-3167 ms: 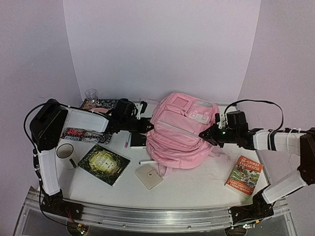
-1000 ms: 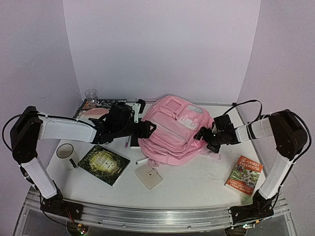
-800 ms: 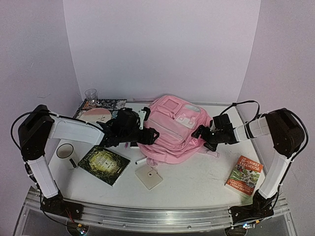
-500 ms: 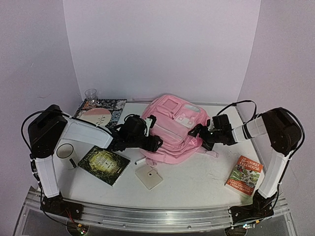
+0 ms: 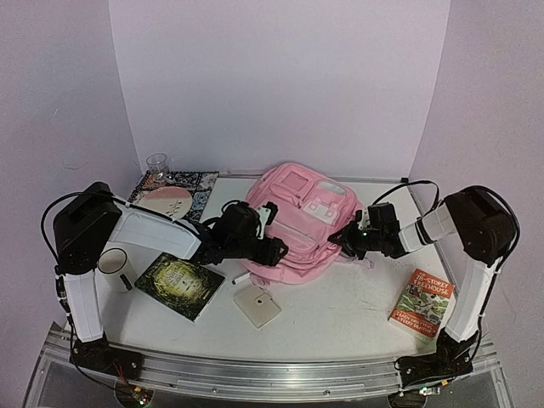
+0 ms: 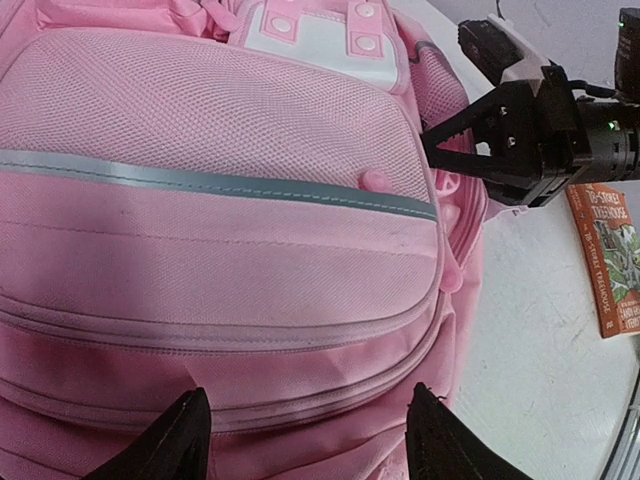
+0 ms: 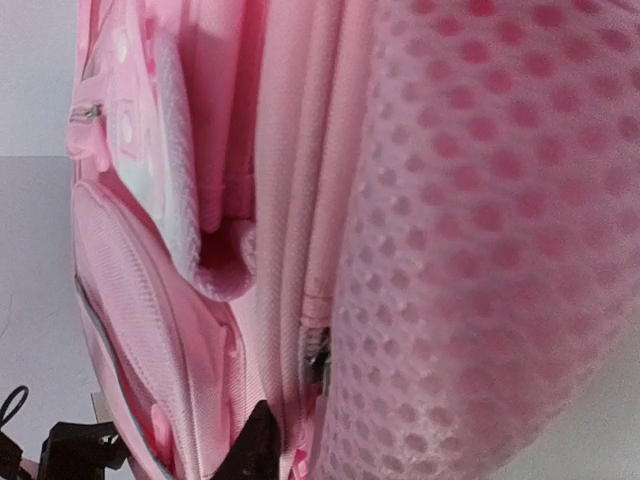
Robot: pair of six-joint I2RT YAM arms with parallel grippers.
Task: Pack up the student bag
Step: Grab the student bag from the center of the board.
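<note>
Student bag (image 5: 297,223) has shifted left; its front looks zipped.

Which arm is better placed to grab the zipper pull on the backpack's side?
Right, probably. The right pincer sits at the side of the pink backpack, and its wrist view shows a zipper pull close ahead. The left pincer stands open over the lower front panel, no pull between its fingers.

The white table (image 5: 340,310) holds the student bag (image 5: 297,223), a mug (image 5: 111,261), a green book (image 5: 179,283).
</note>
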